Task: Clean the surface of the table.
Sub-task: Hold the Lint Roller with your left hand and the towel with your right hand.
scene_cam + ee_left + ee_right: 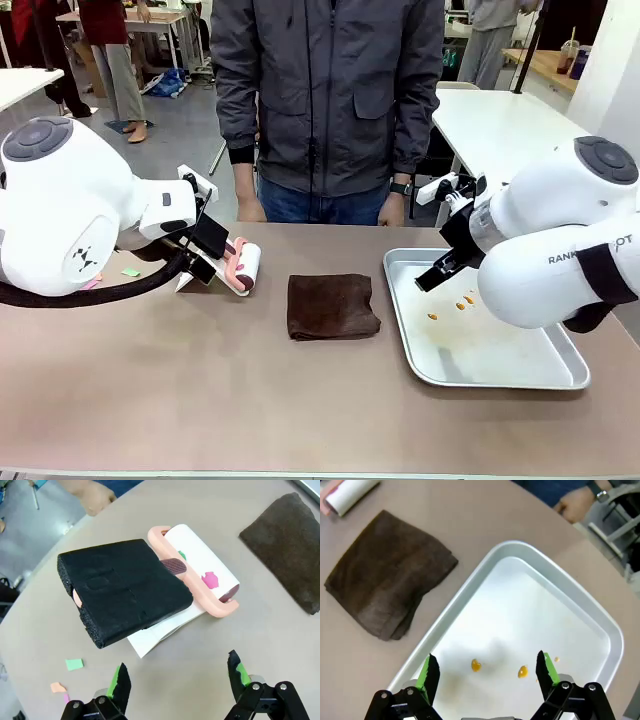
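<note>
Overhead, both grippers hang wide-jawed above the table (200,400).
We note its matte beige-brown top with a pale edge, spanning the foreground between the robot and the person; coloured paper scraps (74,664) lie near its left end. Left gripper (178,667) tilts down over a lint roller (197,550), empty. Right gripper (486,661) points into a metal tray (600,630) holding orange crumbs (476,665), also empty.

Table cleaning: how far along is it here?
Nothing looks done: paper scraps lie on the table. In hand: nothing; left gripper hangs open near the lint roller, right gripper open over the spotted tray. Remaining: picking up a tool, clearing scraps; the cloth lies folded.
</note>
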`<state>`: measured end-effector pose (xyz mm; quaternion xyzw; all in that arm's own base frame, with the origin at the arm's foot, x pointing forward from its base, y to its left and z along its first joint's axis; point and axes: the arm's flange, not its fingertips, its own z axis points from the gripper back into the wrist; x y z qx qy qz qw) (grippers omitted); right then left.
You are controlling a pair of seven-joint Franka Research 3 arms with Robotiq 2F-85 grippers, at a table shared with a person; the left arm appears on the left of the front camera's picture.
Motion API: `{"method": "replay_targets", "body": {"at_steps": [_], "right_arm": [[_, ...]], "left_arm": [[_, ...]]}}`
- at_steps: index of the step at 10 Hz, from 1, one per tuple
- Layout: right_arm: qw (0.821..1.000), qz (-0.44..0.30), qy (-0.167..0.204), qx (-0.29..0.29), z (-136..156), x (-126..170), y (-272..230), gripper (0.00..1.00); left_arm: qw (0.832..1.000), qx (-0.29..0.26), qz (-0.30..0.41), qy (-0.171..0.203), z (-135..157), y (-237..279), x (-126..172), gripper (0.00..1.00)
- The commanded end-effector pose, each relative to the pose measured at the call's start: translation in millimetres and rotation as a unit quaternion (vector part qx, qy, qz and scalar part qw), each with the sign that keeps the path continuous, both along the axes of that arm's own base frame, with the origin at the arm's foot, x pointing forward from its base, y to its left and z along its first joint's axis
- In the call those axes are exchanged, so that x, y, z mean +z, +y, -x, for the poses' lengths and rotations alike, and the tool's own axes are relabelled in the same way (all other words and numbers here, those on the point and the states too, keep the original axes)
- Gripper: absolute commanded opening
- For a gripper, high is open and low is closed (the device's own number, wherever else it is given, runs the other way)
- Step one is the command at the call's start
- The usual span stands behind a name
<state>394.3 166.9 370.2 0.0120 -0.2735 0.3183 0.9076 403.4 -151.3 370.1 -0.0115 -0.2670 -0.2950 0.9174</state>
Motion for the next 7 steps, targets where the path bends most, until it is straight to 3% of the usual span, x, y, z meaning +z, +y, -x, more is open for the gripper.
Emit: {"method": "replay_targets", "body": {"at_steps": [1,7], "right_arm": [[1.0,0.0,0.0,0.0,-0.1,0.1,0.1,1.0],[1.0,0.0,0.0,0.0,-0.1,0.1,0.1,1.0]], "left_arm": [[1.0,0.0,0.0,0.0,0.0,0.0,0.0,1.0],[1.0,0.0,0.0,0.0,0.0,0.0,0.0,1.0]]}}
